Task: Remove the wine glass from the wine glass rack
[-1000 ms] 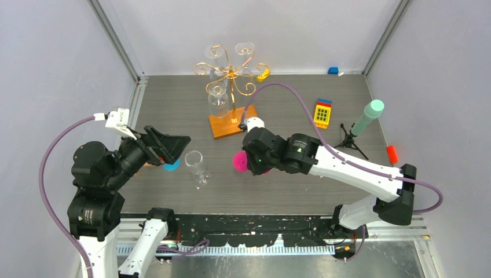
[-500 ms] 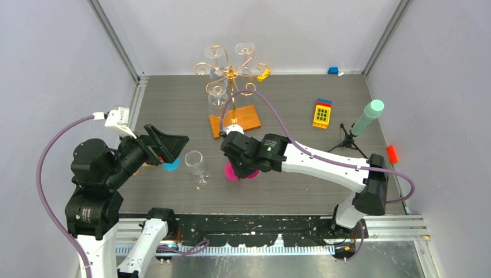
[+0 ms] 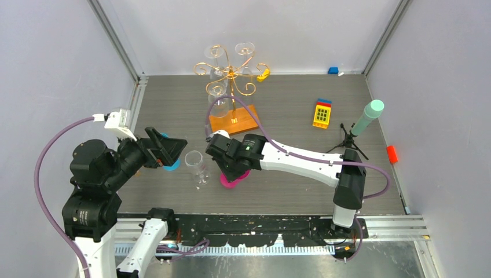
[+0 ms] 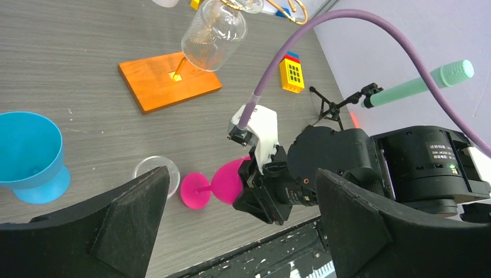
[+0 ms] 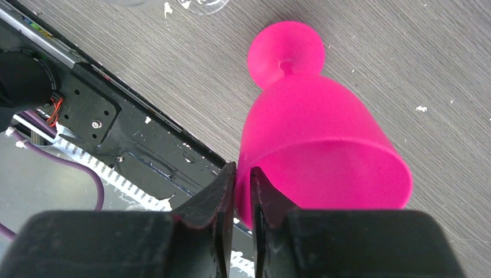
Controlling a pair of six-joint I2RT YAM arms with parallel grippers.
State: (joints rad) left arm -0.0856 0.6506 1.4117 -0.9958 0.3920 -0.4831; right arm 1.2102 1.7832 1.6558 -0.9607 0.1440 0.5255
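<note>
Wine glass (image 5: pixel 324 139) foot down, rim at right end effector (image 5: pixel 242 172), grip unclear

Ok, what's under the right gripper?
A pink goblet, rim up, foot pointing away from the right gripper. The fingers cover part of its rim, so any grip is hidden.

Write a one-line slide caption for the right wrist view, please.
Right pincer, fingers nearly together, at the rim of a pink goblet with its foot down toward the grey table.
</note>
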